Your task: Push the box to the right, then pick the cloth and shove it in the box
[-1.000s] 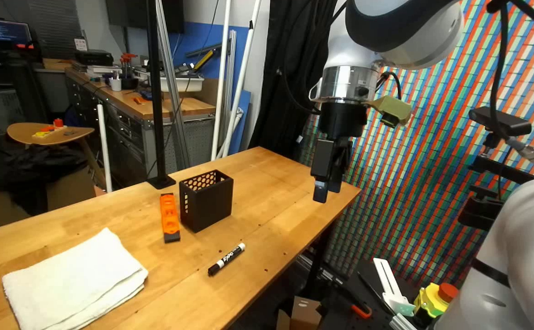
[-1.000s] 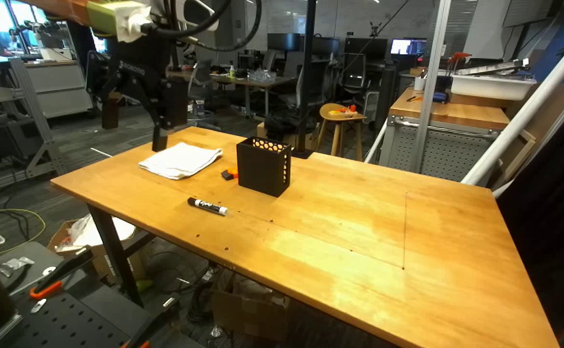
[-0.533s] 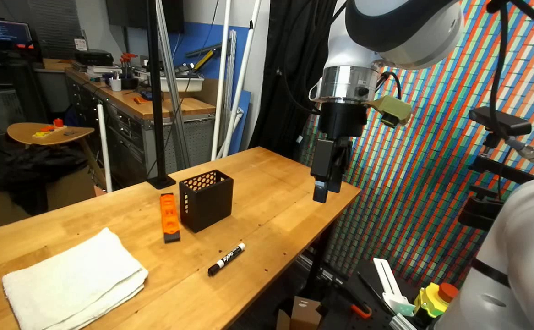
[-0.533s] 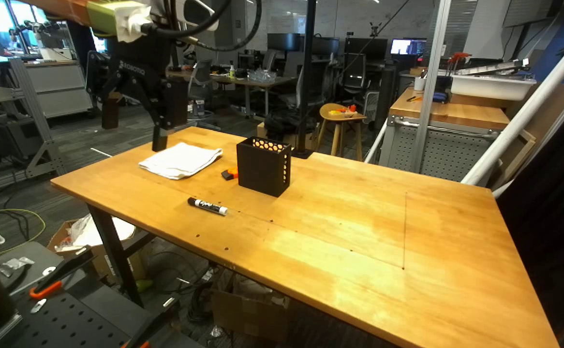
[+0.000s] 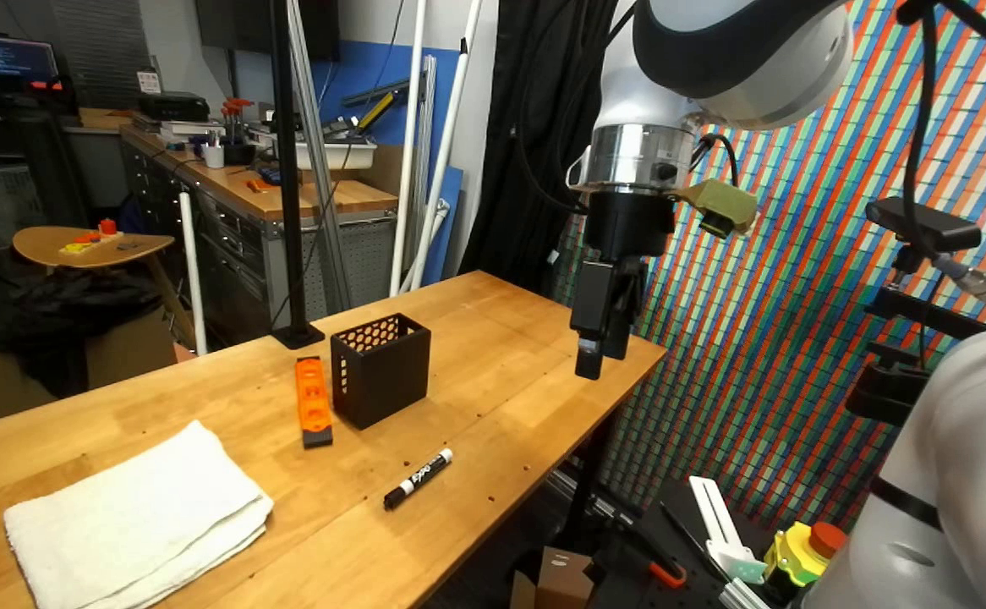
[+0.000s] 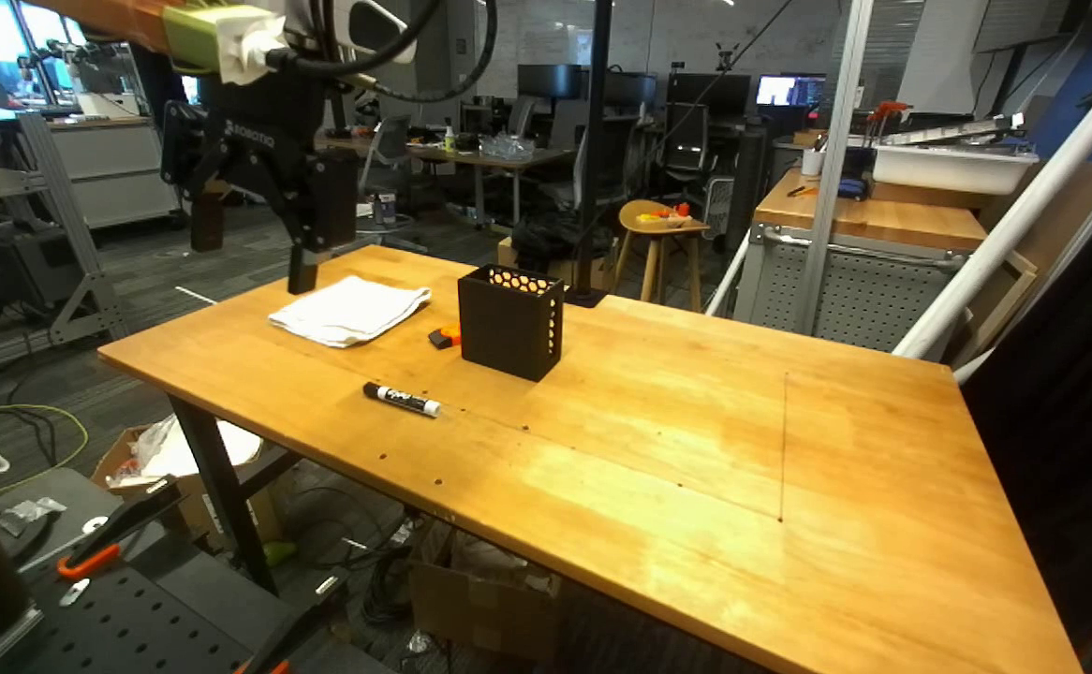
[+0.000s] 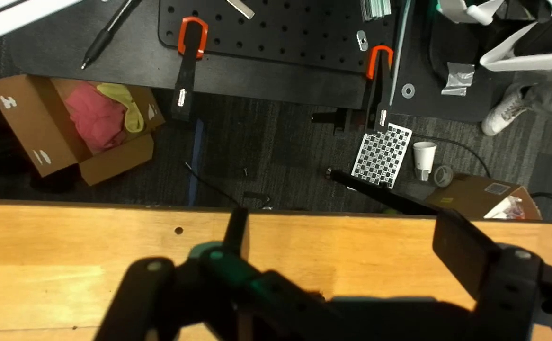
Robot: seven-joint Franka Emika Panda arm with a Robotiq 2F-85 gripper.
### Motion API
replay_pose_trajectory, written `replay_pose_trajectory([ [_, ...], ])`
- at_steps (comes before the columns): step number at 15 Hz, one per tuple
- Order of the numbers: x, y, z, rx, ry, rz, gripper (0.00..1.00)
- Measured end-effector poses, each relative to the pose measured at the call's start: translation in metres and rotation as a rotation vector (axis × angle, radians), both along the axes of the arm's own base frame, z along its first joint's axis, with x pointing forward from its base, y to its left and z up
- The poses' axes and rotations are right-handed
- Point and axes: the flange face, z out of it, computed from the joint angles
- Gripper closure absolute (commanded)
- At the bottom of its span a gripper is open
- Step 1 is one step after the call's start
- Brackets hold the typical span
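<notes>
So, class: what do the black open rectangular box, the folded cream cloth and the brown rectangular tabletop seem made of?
Black open rectangular box: probably matt plastic, from the dull walls and hexagonal cutouts; painted metal possible.
Folded cream cloth: soft, matt fabric, perhaps cotton; layered, rounded edges.
Brown rectangular tabletop: wood, apparently varnished; grain, joined strips, slight sheen.

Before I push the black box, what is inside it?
Inside the black box, both exterior views show only the upper far part with honeycomb holes. The near walls cover the bottom, so I cannot tell whether anything lies there.
</notes>
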Motion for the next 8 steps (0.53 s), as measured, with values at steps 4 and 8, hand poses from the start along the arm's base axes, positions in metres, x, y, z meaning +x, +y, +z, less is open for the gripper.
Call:
replay_pose_trajectory([
  [4,0.009,0.057,0.007,0.011,-0.044,0.019,0.00],
  [8,0.016,0.141,0.008,-0.046,-0.145,0.050,0.00],
])
